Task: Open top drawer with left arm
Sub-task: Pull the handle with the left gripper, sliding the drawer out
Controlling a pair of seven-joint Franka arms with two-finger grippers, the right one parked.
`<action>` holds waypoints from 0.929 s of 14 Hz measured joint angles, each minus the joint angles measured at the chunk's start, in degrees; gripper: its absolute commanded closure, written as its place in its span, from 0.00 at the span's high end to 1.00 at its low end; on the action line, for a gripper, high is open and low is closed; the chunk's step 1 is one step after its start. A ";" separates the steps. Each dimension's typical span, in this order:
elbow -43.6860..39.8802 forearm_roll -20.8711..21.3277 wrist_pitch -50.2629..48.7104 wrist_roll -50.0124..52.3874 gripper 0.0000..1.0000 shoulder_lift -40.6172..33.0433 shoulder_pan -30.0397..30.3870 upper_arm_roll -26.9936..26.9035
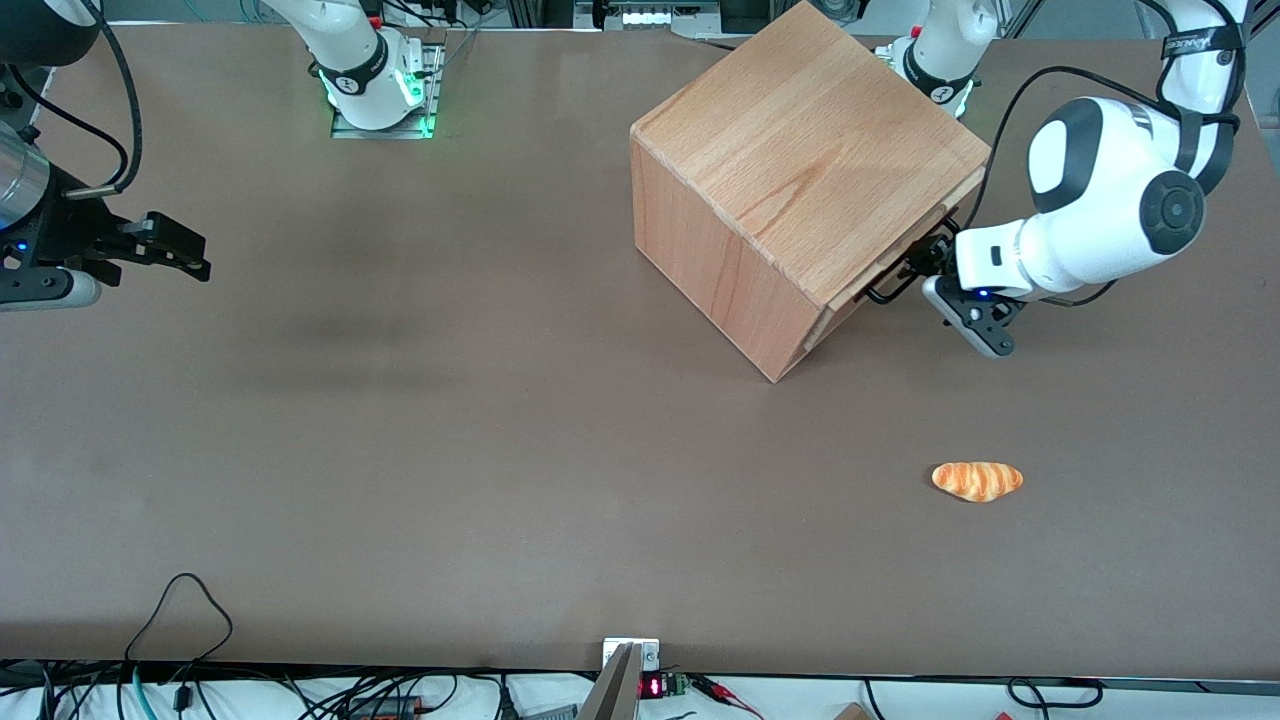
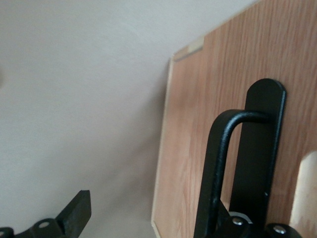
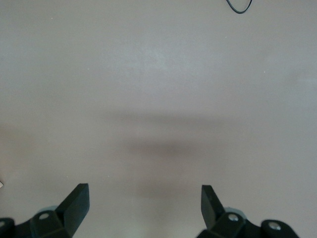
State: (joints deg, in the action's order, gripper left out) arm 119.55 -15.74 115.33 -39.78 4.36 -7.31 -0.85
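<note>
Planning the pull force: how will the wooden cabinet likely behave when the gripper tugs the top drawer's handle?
The cabinet looks solid, but it stands unfixed on the smooth table, so it may slide or turn. The gripper is at the bar handle, which looks rigid.

Beech top drawer [image 1: 905, 255], black gripper [image 1: 915, 268], orange-striped bread [image 1: 977, 480].

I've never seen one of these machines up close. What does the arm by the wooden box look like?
The left arm has glossy white rounded shells with black round caps at its joints, and a thin black cable loops along it. At its tip is a small black gripper, right at the black handle of the top drawer. A tiny blue light glows near the wrist.
</note>
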 measured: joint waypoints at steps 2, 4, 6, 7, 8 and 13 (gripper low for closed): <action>-0.05 0.04 2.16 -0.13 1.00 -0.01 0.46 -0.87; -0.10 0.11 4.72 -0.18 1.00 0.00 0.68 -2.02; -0.17 0.11 8.10 -0.13 1.00 0.19 0.70 -3.80; -0.33 0.10 9.96 -0.08 1.00 0.42 0.72 -4.78; -0.61 0.10 11.41 -0.03 1.00 0.75 0.73 -5.60; -1.59 0.10 17.26 0.19 1.00 2.25 0.69 -8.20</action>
State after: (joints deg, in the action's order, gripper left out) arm 117.96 -15.64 132.58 -39.60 6.60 -6.62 -9.05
